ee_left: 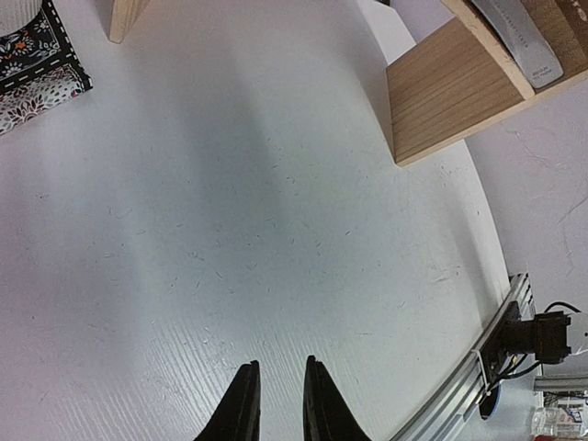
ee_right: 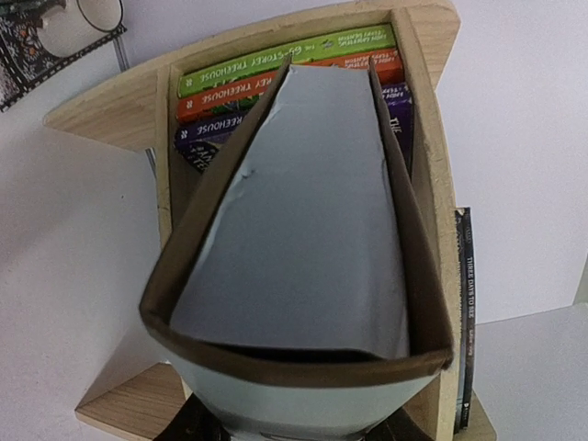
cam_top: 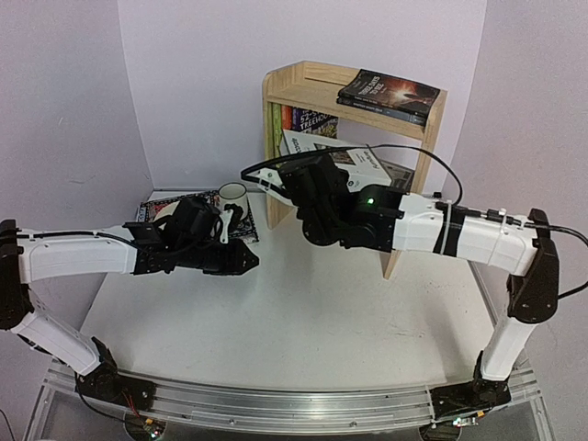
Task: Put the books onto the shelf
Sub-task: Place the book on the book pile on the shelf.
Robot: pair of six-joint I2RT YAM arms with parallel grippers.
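My right gripper [cam_top: 310,184] [ee_right: 299,424] is shut on the thick brown-and-white book [cam_top: 342,154] [ee_right: 303,230] and holds it partway into the lower compartment of the pine shelf [cam_top: 432,119] [ee_right: 110,115]. At the left end of that compartment stand green [ee_right: 285,60], orange [ee_right: 230,92] and dark blue [ee_right: 207,133] Treehouse paperbacks [cam_top: 299,119]. Two dark books [cam_top: 390,96] lie flat on the top board; one spine [ee_right: 466,312] shows beside the held book. My left gripper [cam_top: 248,262] [ee_left: 280,400] hovers low over bare table, narrowly open and empty.
A patterned mat [cam_top: 158,209] [ee_left: 32,64] with a white mug [cam_top: 232,196] lies left of the shelf, just behind my left wrist. The shelf's legs [ee_left: 124,14] and side panel [ee_left: 450,92] stand ahead of the left gripper. The table's metal rail [ee_left: 478,367] runs along the near edge.
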